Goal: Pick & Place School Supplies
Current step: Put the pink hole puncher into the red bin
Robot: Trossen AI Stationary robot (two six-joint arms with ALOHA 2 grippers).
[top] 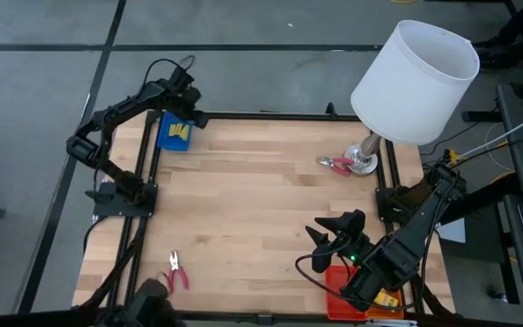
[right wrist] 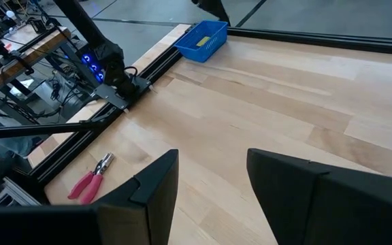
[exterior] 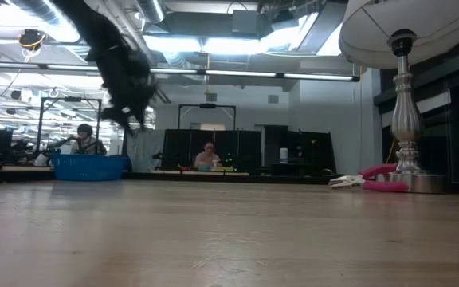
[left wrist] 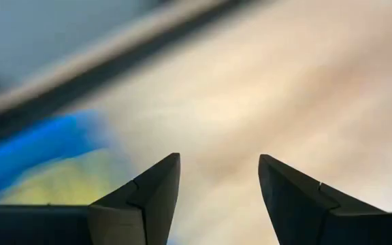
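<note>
High view first: I'm reading the left gripper (top: pixel 192 116) as hovering over the blue tray (top: pixel 164 143) at the table's far left corner, yellow packets (top: pixel 180 133) lying inside it. Its wrist camera is showing the fingers spread apart with nothing between them — blurred, so I'm only guessing the yellow smear under them is those packets.

Right gripper (top: pixel 327 238) is sitting near the right front, beside the red tray (top: pixel 336 282); its fingers are also parted and empty.

Two tools are lying loose. One pair of red-handled pliers (top: pixel 176 272) is resting near the front left edge, long axis running roughly front-to-back, jaws pointing toward the far side. The other pliers (top: pixel 336 164) are lying just beside the lamp base (top: pixel 364 163) at the far right, long axis roughly left-right.

Key relation — the front pliers are lying well left of the right gripper across bare wood, and in the right wrist view (right wrist: pixel 92 177) they're showing ahead of the fingers. Left gripper is far off at the opposite end, so I'm judging the right arm nearer.
</note>
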